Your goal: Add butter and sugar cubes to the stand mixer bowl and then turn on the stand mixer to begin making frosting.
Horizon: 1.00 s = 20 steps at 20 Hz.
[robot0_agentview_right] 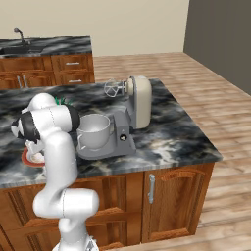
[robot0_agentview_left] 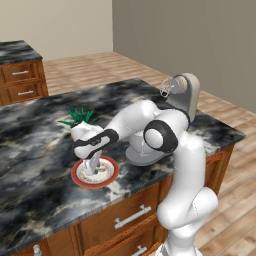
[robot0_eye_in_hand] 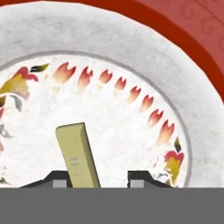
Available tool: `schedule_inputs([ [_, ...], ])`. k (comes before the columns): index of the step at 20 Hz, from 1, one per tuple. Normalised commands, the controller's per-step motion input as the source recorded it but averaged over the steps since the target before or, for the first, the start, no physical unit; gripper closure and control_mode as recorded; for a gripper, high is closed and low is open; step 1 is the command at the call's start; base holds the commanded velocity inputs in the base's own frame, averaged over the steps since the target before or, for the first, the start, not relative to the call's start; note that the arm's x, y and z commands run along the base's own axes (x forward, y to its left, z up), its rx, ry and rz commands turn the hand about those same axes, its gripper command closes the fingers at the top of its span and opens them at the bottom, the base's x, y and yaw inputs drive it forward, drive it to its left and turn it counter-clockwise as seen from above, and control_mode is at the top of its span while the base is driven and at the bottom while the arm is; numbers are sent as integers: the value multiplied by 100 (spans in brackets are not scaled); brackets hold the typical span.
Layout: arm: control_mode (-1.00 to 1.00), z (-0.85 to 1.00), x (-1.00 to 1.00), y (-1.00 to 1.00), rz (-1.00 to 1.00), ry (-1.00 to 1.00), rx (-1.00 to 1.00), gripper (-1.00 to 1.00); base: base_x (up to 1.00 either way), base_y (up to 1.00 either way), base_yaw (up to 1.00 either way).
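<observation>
1. Dark marbled island counter (robot0_agentview_left: 35, 145) over wooden drawers, wood floor behind; round red-rimmed plate (robot0_agentview_left: 77, 175) sits near the front edge, stand mixer (robot0_agentview_right: 139, 100) further along with head tilted up.
2. Gripper (robot0_eye_in_hand: 99, 179) is down on the plate, jaws parted around the butter (robot0_eye_in_hand: 78, 155); stick runs lengthwise between the tips, nearer one tip. Not yet clamped, as far as I can tell.
3. Handling, my guess: butter is light, soft, slick. Pinch its long flat sides mid-length, gently, or it may dent or squirt out.
4. Hand view gives the stick's angle and tip spacing; base views hide that behind the wrist but show the stand mixer bowl (robot0_agentview_right: 94, 130) seated on the mixer base, beside the plate.
</observation>
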Motion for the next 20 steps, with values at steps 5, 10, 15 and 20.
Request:
schedule_inputs([
  [5,-100,-5,-12,0,0,0,-1,100,0,0,0],
  [10,-100,0,-26,0,0,-3,0,100,0,0,0],
  [15,-100,22,-30,0,-1,-7,0,100,0,0,0],
  [20,-100,75,-38,0,-12,-1,4,100,0,0,0],
])
